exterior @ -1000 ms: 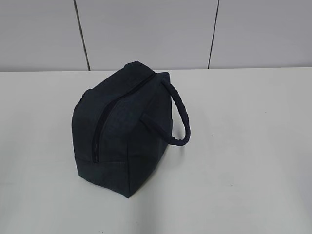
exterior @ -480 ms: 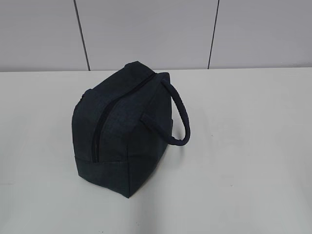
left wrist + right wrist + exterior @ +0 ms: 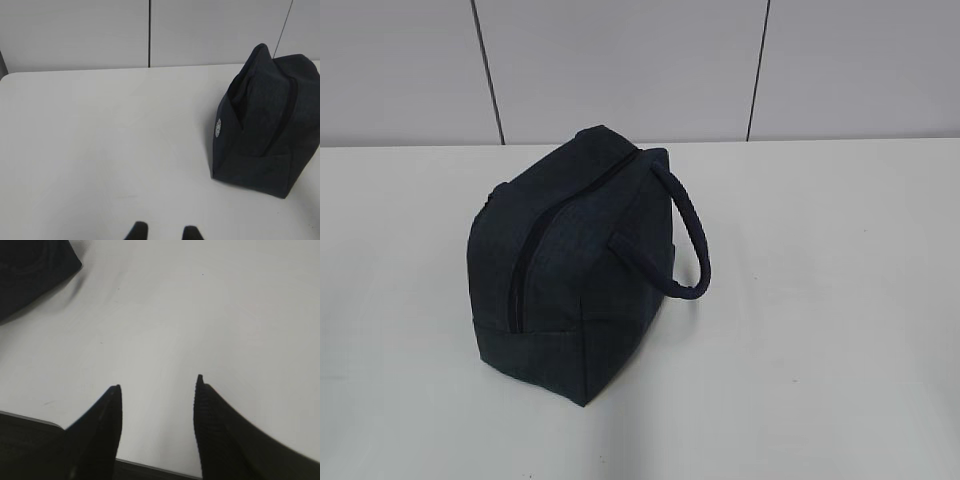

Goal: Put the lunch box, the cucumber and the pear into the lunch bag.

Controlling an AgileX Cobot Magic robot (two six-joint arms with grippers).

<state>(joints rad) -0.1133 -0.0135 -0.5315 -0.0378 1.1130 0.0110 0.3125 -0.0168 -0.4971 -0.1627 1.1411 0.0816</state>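
Note:
The dark navy lunch bag (image 3: 570, 270) stands on the white table (image 3: 820, 300), left of the middle, its top zipper (image 3: 530, 250) shut and its padded loop handle (image 3: 685, 235) hanging to the right. It also shows at the right of the left wrist view (image 3: 265, 130) and as a corner at the top left of the right wrist view (image 3: 30, 270). My left gripper (image 3: 163, 232) is open and empty, high over bare table, well left of the bag. My right gripper (image 3: 157, 385) is open and empty near the table's front edge. The lunch box, cucumber and pear are out of view.
A grey panelled wall (image 3: 620, 70) runs behind the table. The table's front edge (image 3: 30, 420) shows under my right gripper. A small round white label (image 3: 218, 128) sits on the bag's end.

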